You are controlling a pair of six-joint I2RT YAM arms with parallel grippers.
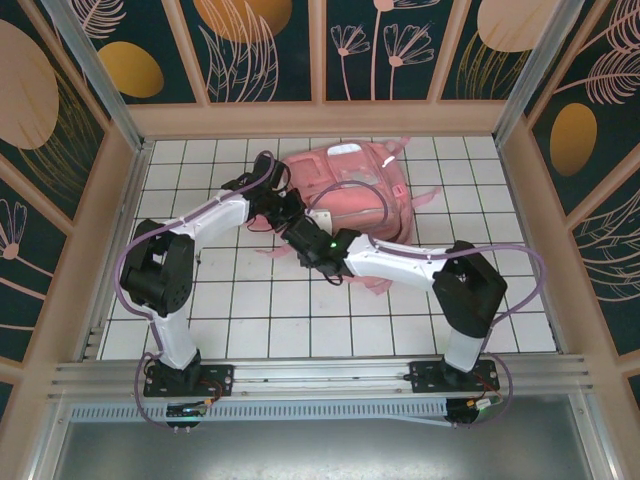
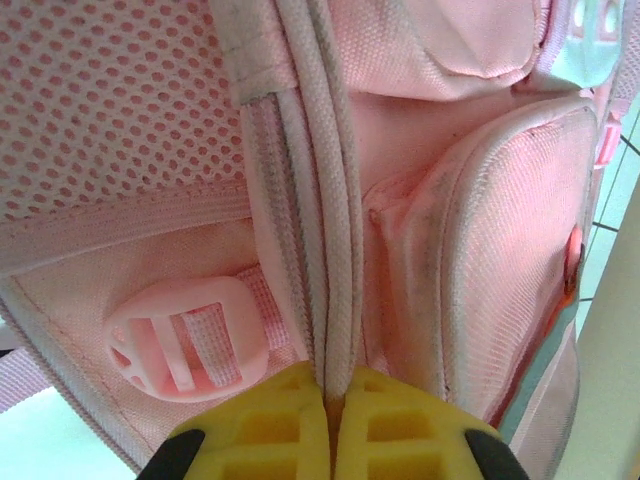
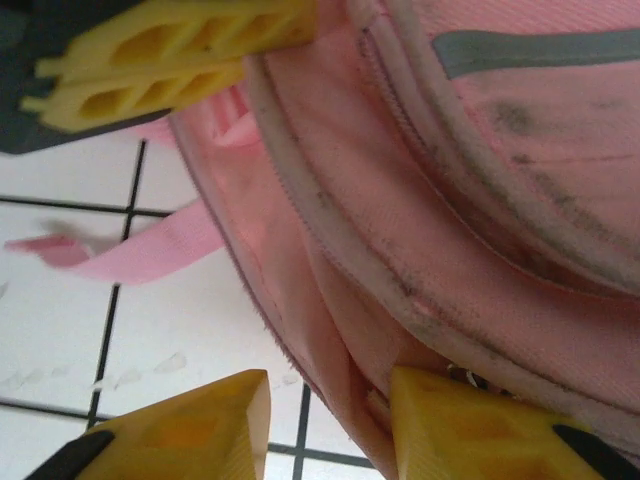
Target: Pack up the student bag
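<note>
White tiled tabletop with dark grid lines, boxed in by pale wooden framing and dark teal wall panels printed with orange discs and line-drawn flowers; the student bag, a soft pink backpack, lies at the far middle of the table, just short of the back wall, with pink straps trailing onto the tiles toward the near side. Both black-and-white arms reach in from the near edge and meet at the bag's near left edge; from above their tips crowd together there, so which tip is which is hard to make out in that view.

Left wrist view: the left gripper is clenched, its two yellow fingers pressed together on a pale corded seam of the bag that runs straight down into them; left of the seam are a pink mesh panel and a pink plastic buckle threaded with webbing; right of it, a bulging zip pocket, smudged grey.

Right wrist view: the right gripper is spread apart, grasping nothing; white tile shows between its yellow fingers, and the bag's lower fabric edge sits just beside the right-hand finger; a pink strap lies on the tiles beyond; a grey strip crosses the scuffed pink fabric; the left gripper's closed fingers pinch the bag's edge at the upper left.
</note>
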